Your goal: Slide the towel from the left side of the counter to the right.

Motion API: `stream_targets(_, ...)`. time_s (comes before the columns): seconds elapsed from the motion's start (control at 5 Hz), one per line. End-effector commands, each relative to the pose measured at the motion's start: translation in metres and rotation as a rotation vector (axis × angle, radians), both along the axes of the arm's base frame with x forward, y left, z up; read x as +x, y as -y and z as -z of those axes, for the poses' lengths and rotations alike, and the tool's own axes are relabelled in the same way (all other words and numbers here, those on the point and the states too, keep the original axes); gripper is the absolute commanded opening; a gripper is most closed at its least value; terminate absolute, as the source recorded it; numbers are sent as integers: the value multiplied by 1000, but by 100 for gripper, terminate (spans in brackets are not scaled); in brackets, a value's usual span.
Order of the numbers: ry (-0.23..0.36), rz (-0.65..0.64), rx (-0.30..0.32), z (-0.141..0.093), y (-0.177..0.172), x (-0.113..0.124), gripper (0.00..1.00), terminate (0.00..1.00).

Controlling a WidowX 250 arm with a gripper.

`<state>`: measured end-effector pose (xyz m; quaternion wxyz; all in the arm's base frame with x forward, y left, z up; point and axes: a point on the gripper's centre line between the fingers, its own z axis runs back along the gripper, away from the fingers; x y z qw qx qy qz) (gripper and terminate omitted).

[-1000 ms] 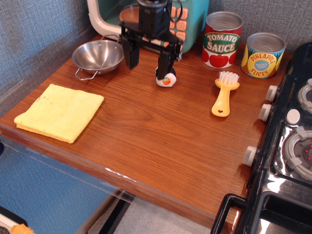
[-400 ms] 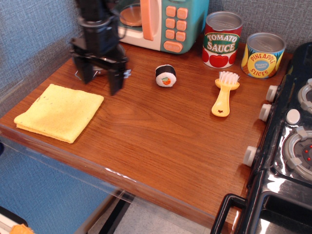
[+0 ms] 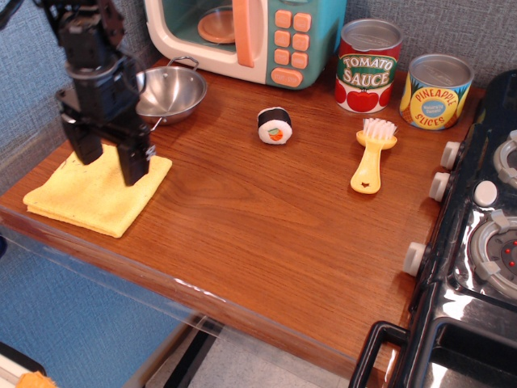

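Observation:
The pale yellow folded towel [image 3: 93, 199] lies flat at the front left of the reddish-brown wood counter [image 3: 266, 210]. My black gripper [image 3: 111, 159] hangs over the towel's far part, fingers pointing down and spread open, one finger [image 3: 134, 164] near the towel's right edge and the other near its back left. Nothing is held. The gripper hides the towel's back edge; I cannot tell whether the fingertips touch the cloth.
A steel bowl [image 3: 171, 93] sits just behind the gripper. A toy microwave [image 3: 242, 36] stands at the back. A sushi roll [image 3: 275, 125], a yellow brush [image 3: 371, 158], a tomato sauce can [image 3: 367, 65] and a pineapple can [image 3: 436, 90] lie to the right. A black stove [image 3: 477, 242] borders the right edge.
The gripper has moved left and forward, from above the sushi roll past the bowl to over the towel, and has come lower. Its fingers stay open. The towel has not moved.

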<state>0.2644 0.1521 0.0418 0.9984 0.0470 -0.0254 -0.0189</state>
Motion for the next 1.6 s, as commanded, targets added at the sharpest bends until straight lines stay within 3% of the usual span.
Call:
stream_targets(0.0,60,-12,38,-9,-29,-1,100,0)
stream_targets(0.4,53,-20,7,-1,-36,2,100,0)
stream_targets(0.8,35,-43,-14,24,-39,2,100,0)
stream_targets(1.2,0,-88,-37,47,-42,-19,100,0)
stream_targets(1.4,10,-38,-50,41,-15,-22,100,0)
